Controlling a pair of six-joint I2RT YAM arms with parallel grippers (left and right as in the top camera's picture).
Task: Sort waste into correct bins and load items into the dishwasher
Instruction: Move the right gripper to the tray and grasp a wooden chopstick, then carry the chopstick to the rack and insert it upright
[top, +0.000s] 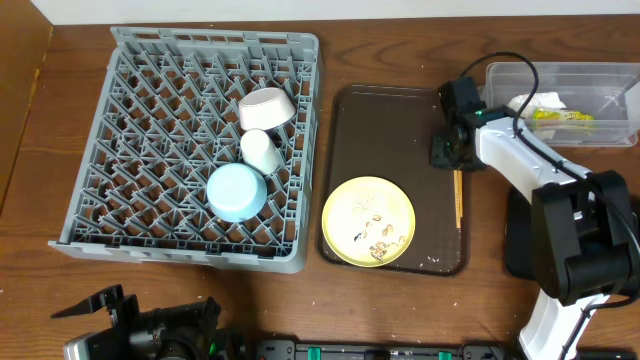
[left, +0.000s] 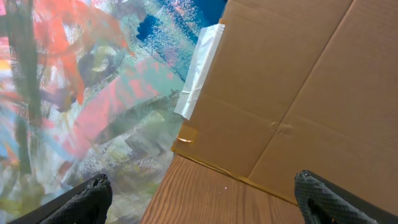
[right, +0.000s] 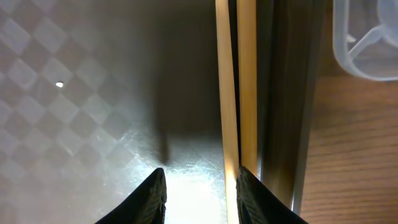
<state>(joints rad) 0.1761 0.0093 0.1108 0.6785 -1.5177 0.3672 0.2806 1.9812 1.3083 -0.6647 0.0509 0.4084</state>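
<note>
Two thin wooden chopsticks (top: 458, 198) (right: 236, 93) lie side by side along the right edge of the dark brown tray (top: 400, 130). My right gripper (top: 452, 150) (right: 202, 199) hangs open just above them, its right finger (right: 255, 199) over the right chopstick and the left one in the gap. A yellow plate (top: 368, 221) with crumbs (top: 378, 240) sits on the tray's near end. The grey dishwasher rack (top: 150, 150) holds a white bowl (top: 266, 108), a white cup (top: 261, 150) and a blue bowl (top: 237, 191). My left gripper (left: 205, 205) is open and empty at the table's near left.
The clear tub (top: 600, 85) (right: 367, 37) at the back right holds a white napkin (top: 530, 101) and a yellow-green wrapper (top: 562, 115). A black bin (top: 520, 240) lies mostly hidden under my right arm. Cardboard (left: 298, 81) stands beyond the table's left edge.
</note>
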